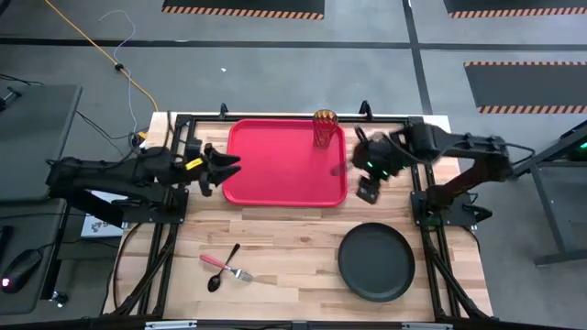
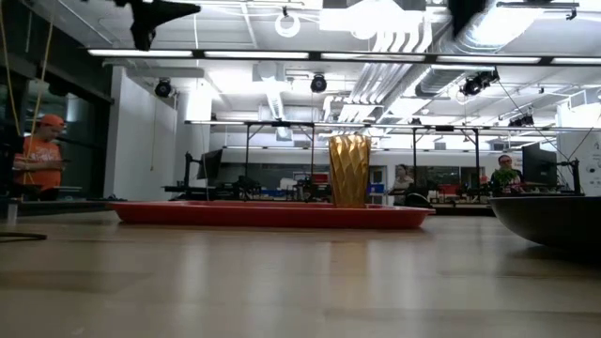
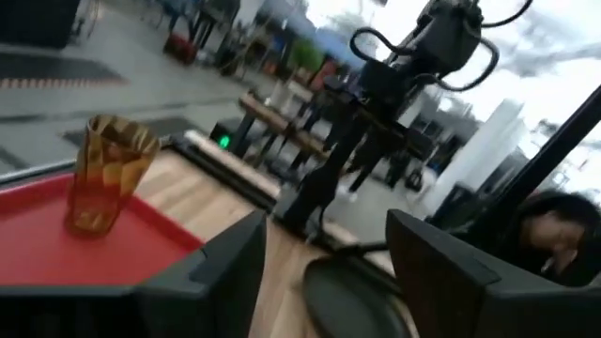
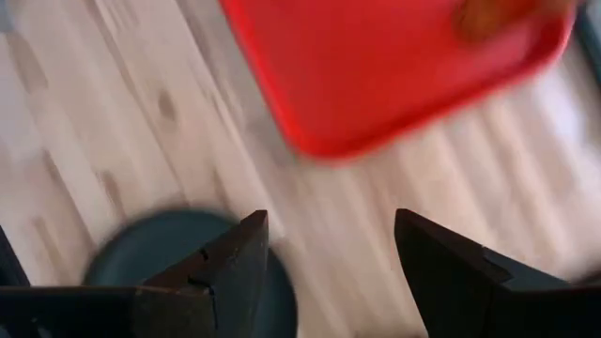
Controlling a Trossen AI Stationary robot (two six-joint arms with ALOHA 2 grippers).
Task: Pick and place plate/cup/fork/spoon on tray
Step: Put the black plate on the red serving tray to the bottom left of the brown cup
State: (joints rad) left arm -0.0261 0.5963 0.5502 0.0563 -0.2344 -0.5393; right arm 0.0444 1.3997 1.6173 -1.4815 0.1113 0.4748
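Note:
The red tray (image 1: 286, 162) lies at the table's far middle. The amber cup (image 1: 326, 128) stands upright by its base in the tray's far right corner; it also shows in the low view (image 2: 349, 170) and the left wrist view (image 3: 103, 174). The dark plate (image 1: 376, 262) lies flat on the table at the near right. The fork (image 1: 229, 269) with its pink handle and the dark spoon (image 1: 222, 270) lie crossed on the table at the near left. My left gripper (image 1: 229, 170) is open and empty at the tray's left edge. My right gripper (image 1: 365, 179) is open and empty just right of the tray.
Bare wood lies between the tray and the table's near edge. Dark frame rails run along the table's left, right and far sides (image 1: 275, 117). People (image 2: 39, 155) stand in the room beyond the table.

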